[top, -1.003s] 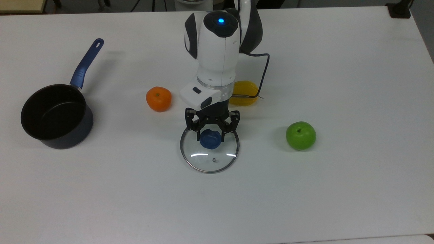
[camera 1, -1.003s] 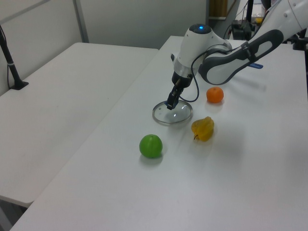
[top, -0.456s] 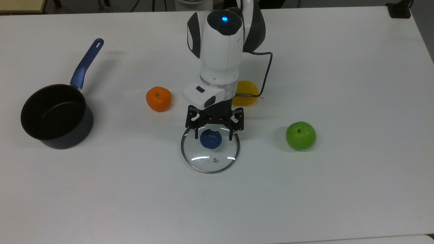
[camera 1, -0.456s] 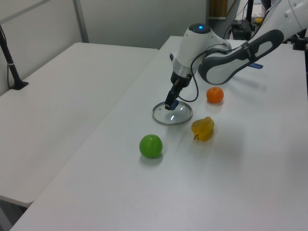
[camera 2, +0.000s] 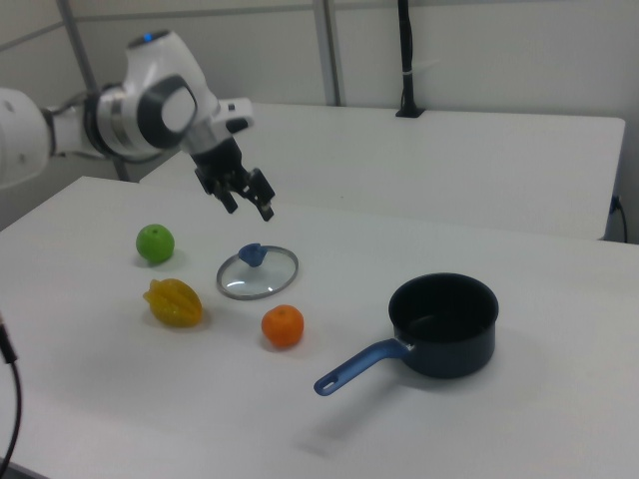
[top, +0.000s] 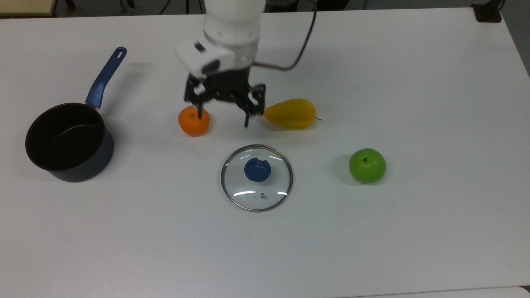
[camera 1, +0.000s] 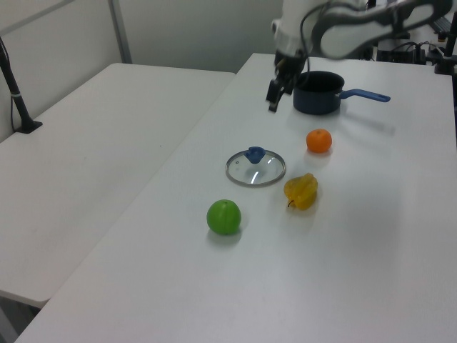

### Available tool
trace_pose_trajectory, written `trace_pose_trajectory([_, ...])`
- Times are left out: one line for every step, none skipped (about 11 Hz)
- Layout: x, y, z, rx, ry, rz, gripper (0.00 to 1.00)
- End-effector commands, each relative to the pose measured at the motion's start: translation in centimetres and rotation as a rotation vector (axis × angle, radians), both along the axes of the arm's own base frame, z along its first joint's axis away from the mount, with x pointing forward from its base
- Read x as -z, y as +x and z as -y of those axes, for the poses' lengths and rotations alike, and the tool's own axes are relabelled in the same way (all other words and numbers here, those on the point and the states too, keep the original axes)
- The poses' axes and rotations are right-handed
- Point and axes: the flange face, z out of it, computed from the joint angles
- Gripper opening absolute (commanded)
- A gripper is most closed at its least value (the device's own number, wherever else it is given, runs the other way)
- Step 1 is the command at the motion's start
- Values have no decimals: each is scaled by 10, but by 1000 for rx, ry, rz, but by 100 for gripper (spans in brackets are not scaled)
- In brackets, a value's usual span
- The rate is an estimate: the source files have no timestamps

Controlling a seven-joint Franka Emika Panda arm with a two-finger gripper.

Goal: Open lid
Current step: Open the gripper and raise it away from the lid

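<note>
Two fingers of our gripper (top: 223, 117) spread wide, holding nothing. The glass lid (top: 256, 178) lies flat on the table (top: 414, 227) well below them

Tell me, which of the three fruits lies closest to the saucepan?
The orange. It sits between the saucepan and the glass lid; the yellow fruit and green apple lie farther off.

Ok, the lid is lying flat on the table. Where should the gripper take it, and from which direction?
Grip the blue knob at the centre of the lid, coming straight down from above. The lid lies flat on the table, so its thin rim gives little to pinch, while the knob stands up clear of the glass. The gripper hangs open above the table.
</note>
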Motion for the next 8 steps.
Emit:
trace_pose_trajectory([-54, -69, 37, -5, -12, -130, 100])
trace_pose_trajectory([-74, -88, 57, -16, 9, -160, 100])
trace_pose_trajectory([-92, -104, 75, -49, 45, -187, 100])
trace_pose_trajectory([-105, -120, 93, -88, 60, -232, 100])
trace_pose_trajectory([-112, -132, 99, -95, 62, -267, 100])
trace_pose_trajectory([-115, -136, 102, -90, 63, -280, 100])
trace_pose_trajectory([-117, -137, 110, -74, 65, -278, 100])
trace_pose_trajectory([-120, -137, 113, -68, 65, -271, 100])
